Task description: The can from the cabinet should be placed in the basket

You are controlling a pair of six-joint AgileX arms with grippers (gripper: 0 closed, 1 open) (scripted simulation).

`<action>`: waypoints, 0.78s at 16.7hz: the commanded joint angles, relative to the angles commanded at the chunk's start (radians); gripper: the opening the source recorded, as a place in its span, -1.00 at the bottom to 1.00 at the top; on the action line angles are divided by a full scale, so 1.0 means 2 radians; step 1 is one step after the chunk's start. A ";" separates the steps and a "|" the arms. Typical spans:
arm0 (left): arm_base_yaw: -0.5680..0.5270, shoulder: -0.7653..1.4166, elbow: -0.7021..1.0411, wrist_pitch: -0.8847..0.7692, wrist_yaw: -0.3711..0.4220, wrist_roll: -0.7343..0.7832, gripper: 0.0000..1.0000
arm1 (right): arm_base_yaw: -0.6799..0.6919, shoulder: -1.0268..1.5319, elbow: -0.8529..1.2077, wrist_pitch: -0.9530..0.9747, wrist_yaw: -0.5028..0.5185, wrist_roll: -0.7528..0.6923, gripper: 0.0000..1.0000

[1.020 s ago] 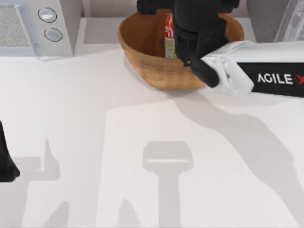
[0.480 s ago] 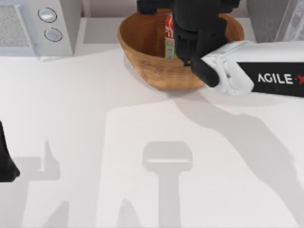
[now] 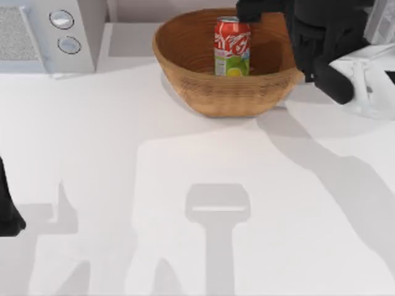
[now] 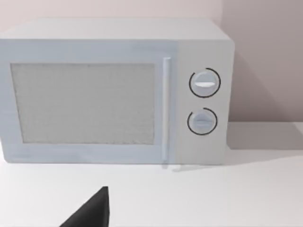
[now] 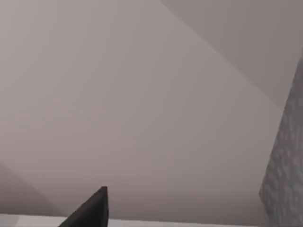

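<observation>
I see the can (image 3: 232, 47) standing upright inside the basket (image 3: 210, 92) at the back of the table (image 3: 123, 154), free of any grip. My right gripper (image 3: 265, 7) sits over the basket's far right rim, near the can but apart from it; I cannot tell how its jaws stand. My left arm is parked at the table's left edge. A microwave (image 4: 113, 92) stands at the back left.

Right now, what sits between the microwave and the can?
In the top view, bare table and the basket's left wall lie between the microwave and the can.
</observation>
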State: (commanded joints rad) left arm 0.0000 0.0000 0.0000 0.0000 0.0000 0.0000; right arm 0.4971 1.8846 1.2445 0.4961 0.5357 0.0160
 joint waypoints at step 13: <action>0.000 0.000 0.000 0.000 0.000 0.000 1.00 | -0.213 -0.695 -0.441 -0.233 -0.199 -0.005 1.00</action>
State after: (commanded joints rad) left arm 0.0000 0.0000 0.0000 0.0000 0.0000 0.0000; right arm 0.0702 0.4953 0.3615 0.0301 0.1376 0.0062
